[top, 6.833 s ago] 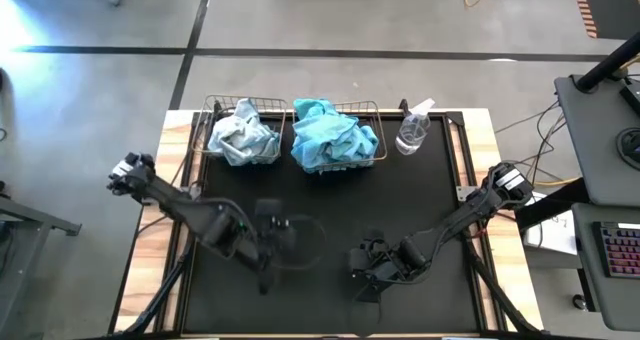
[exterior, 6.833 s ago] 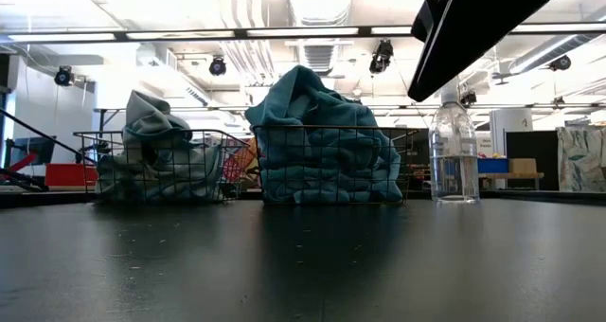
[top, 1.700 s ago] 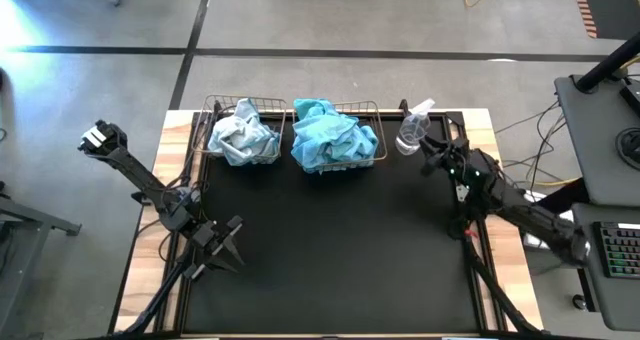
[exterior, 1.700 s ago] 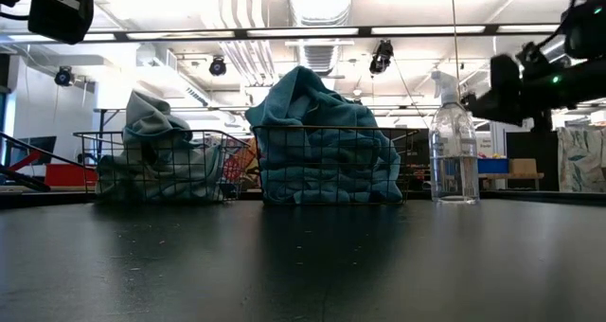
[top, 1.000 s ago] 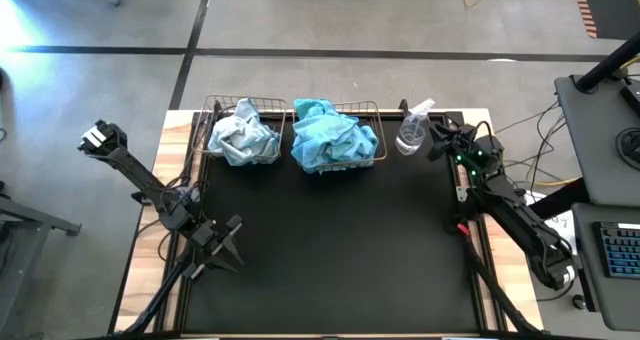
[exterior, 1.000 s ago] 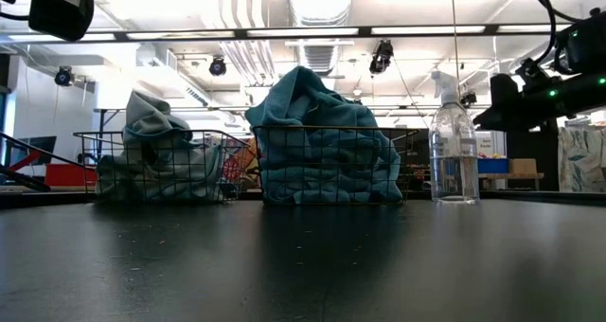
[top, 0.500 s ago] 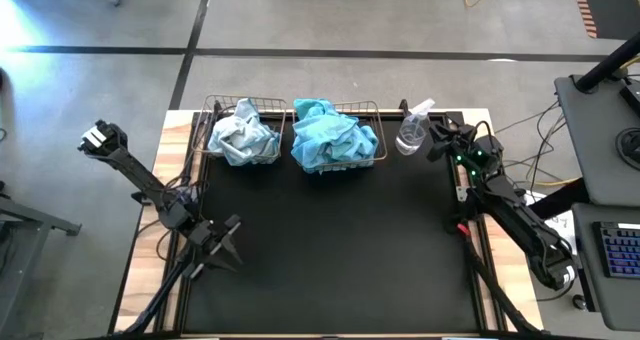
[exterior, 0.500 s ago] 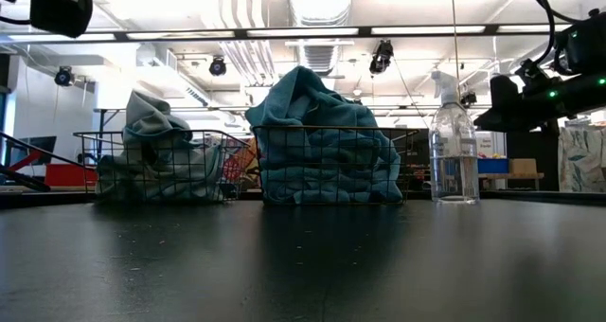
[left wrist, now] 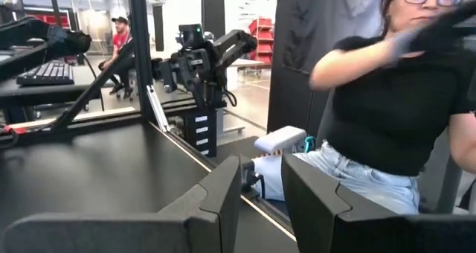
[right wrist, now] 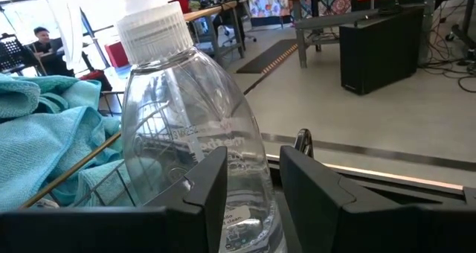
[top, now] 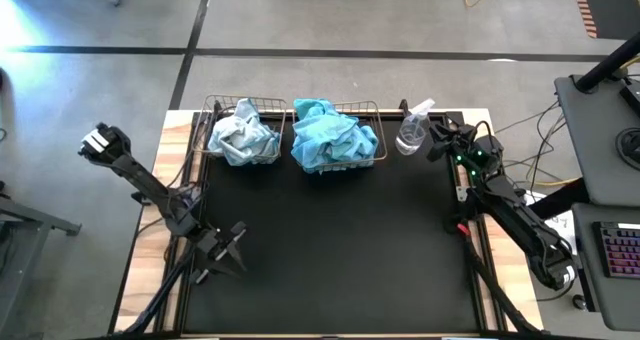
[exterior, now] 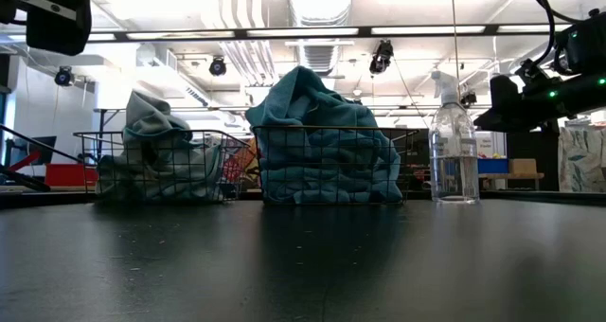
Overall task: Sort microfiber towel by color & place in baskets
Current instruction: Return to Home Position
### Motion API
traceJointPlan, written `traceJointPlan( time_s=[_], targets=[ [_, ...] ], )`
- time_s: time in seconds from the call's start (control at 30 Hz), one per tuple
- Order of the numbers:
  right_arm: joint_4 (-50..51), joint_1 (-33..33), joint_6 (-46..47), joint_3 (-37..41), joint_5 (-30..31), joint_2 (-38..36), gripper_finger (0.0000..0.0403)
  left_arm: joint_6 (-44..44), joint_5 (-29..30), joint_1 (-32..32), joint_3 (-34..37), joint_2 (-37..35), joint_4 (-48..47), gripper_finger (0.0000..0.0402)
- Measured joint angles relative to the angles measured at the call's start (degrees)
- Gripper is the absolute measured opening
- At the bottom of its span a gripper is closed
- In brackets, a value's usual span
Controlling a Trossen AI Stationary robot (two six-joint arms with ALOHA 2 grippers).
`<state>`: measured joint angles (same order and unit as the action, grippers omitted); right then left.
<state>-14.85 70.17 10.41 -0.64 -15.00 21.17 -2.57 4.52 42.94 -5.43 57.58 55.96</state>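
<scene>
Two wire baskets stand side by side at the table's far edge. The left basket [top: 209,108] holds crumpled pale grey-blue towels [top: 243,136]. The right basket [top: 377,108] holds bright turquoise towels [top: 331,135] heaped above its rim [exterior: 327,128]. My left gripper [top: 231,248] hovers open over the near left of the mat, nothing between its fingers [left wrist: 260,164]. My right gripper [top: 433,140] is open at the far right, close beside the clear spray bottle [right wrist: 186,134]. I see no touch there.
The spray bottle [top: 412,130] stands upright on the mat just right of the turquoise basket. The black mat [top: 330,240] is bare in the middle and front. A person in a black top [left wrist: 387,97] sits beyond the table's edge.
</scene>
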Motion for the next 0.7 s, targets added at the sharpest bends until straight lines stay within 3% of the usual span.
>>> traceJointPlan(
  time_s=[0.5, 0.7],
  targets=[
    [0.0, 0.0, 0.0, 0.0, 0.0, 0.0, 0.0118, 0.7, -1.4, 0.1, 4.9, 2.2, 7.6, 0.0084],
    [0.0, 0.0, 0.0, 0.0, 0.0, 0.0, 0.0118, 5.9, -2.3, 0.2, 4.9, 0.3, 7.8, 0.0084]
  ],
)
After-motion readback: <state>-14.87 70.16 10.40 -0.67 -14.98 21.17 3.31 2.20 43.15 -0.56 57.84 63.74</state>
